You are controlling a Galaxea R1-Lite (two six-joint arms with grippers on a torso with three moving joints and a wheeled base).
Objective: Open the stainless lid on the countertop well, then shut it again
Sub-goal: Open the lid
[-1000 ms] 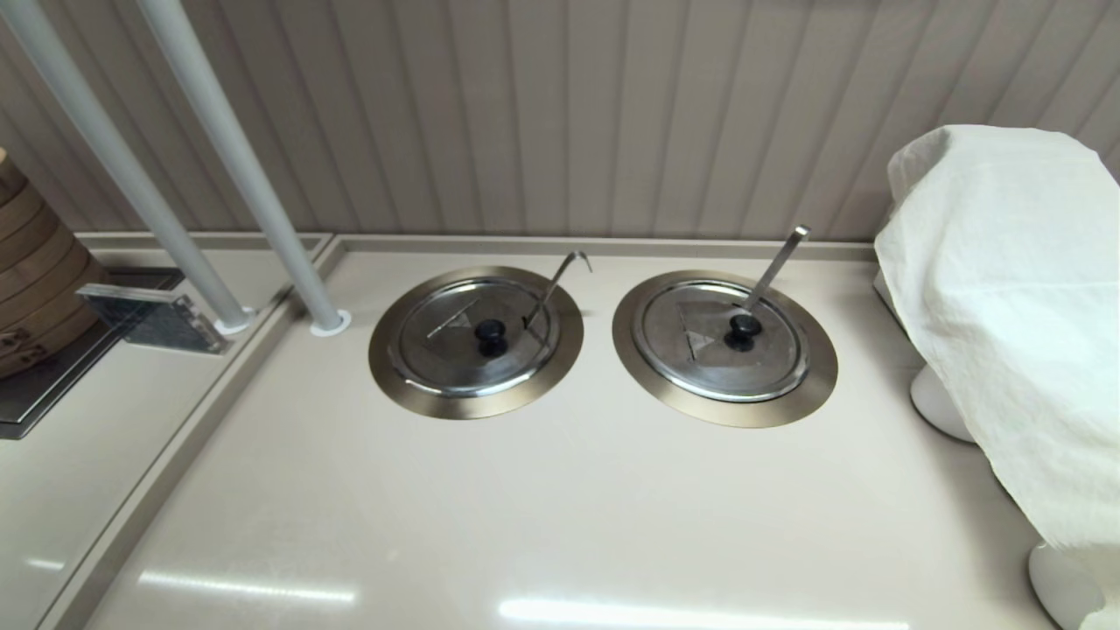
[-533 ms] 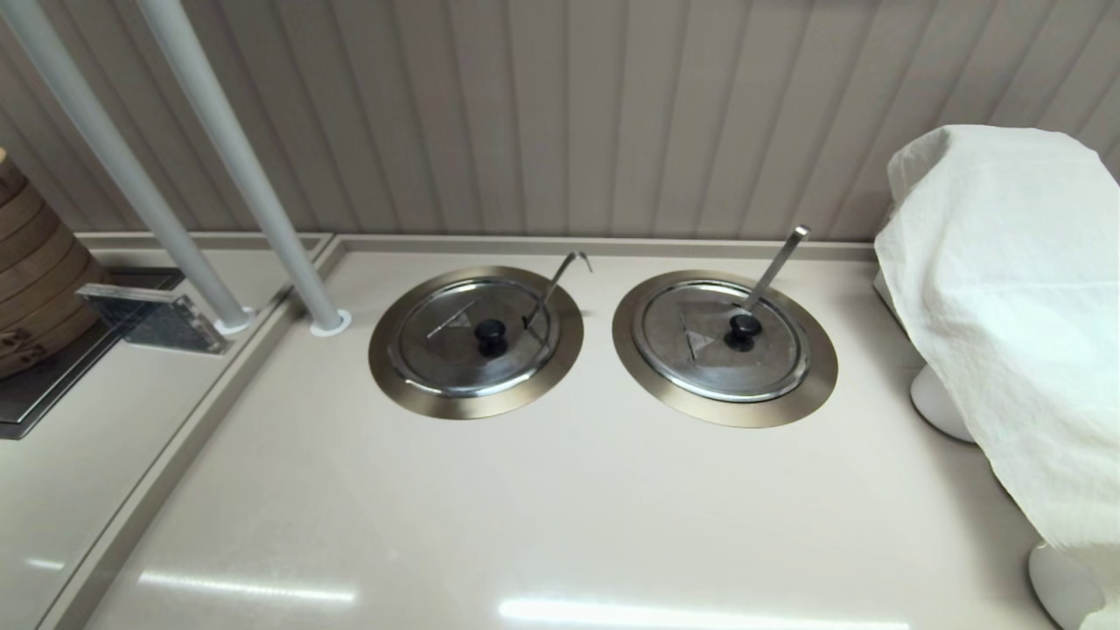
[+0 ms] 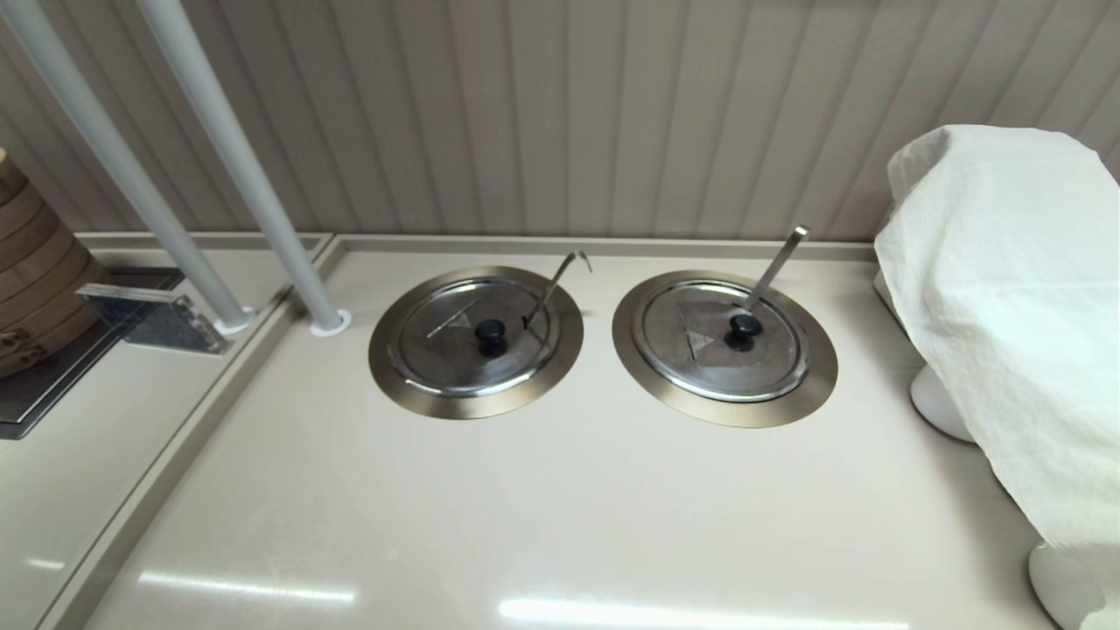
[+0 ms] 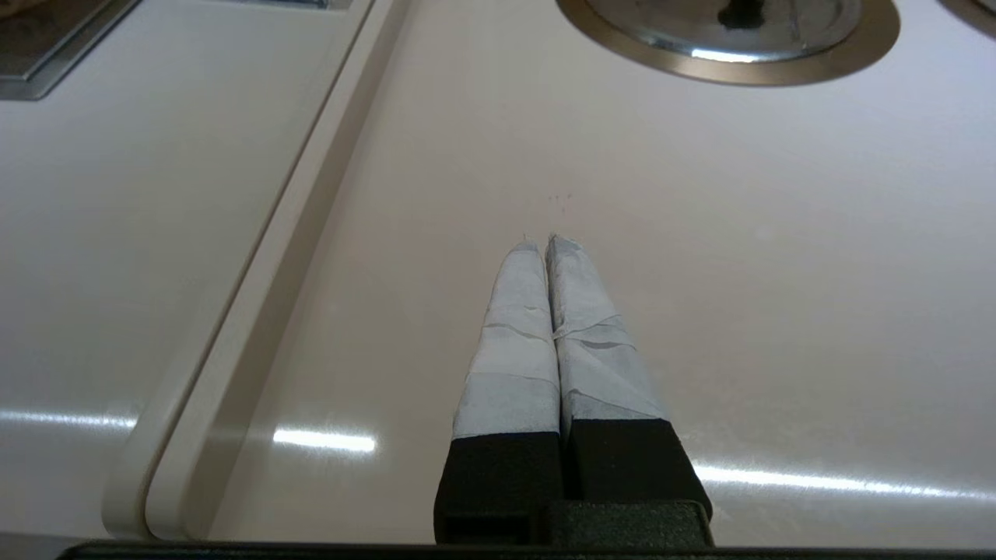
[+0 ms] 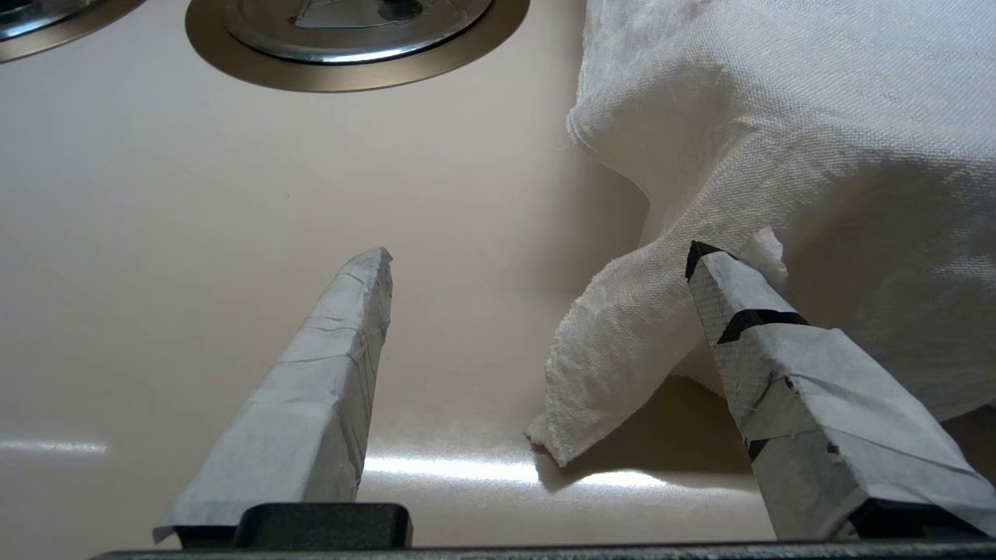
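Note:
The stainless lid (image 3: 446, 354) sits flat and closed on the left countertop well, whose bronze-toned flange (image 3: 477, 408) rings it. Its black knob (image 3: 491, 332) is at centre, and a hook-ended wire handle (image 3: 560, 276) pokes out through the edge slot. Neither gripper shows in the head view. In the left wrist view my left gripper (image 4: 542, 243) is shut and empty, low over the bare counter, well short of the flange (image 4: 731, 71). My right gripper (image 5: 539, 253) is open over the counter, one finger (image 5: 747, 327) beside a hanging cloth corner.
A twin lid (image 3: 700, 363) with a flat bar handle (image 3: 774, 267) covers the right well. A white cloth (image 3: 1006, 306) drapes an appliance at the right edge. Two grey poles (image 3: 236, 166) and a stack of bamboo steamers (image 3: 31, 271) stand at the left.

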